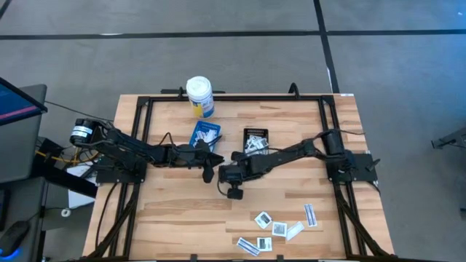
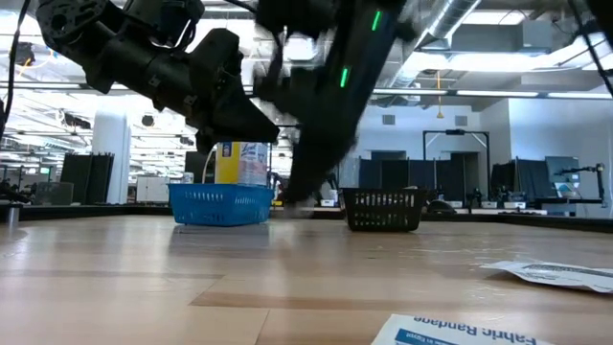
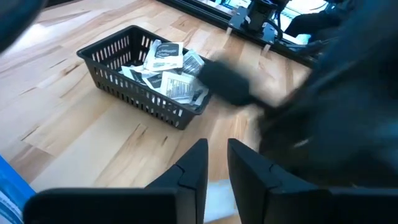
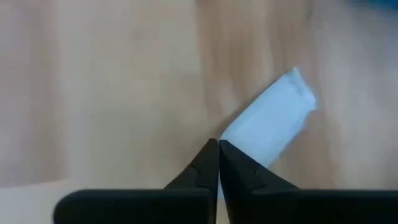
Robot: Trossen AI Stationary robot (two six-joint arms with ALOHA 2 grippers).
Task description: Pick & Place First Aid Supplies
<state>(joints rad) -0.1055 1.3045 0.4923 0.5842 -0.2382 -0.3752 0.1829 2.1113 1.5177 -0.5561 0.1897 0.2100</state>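
Near the table's middle, my right gripper (image 4: 218,149) (image 1: 223,173) is shut on a narrow white packet (image 4: 273,121). My left gripper (image 3: 216,155) (image 1: 207,170) waits just to its left, with a narrow gap between its fingers and nothing between their tips. Behind them a black tray (image 1: 255,140) (image 3: 124,59) holds several white packets. To its left a blue tray (image 1: 206,135) (image 2: 220,203) holds a few. More first aid supplies (image 1: 280,227) lie flat on the wood at the near right. My right gripper pinches one end of the narrow packet (image 4: 235,138) between its two fingertips. The fingers come from the table's right side, slanting steeply down. The rest of the strip sticks out past the tips over the wood. I cannot tell whether it is clear of the table.
A white bottle with a yellow label (image 1: 199,96) (image 2: 239,163) stands at the far edge behind the blue tray. A black frame (image 1: 218,98) runs along the far edge and both sides of the table. Bare wood lies at the near left (image 1: 175,225).
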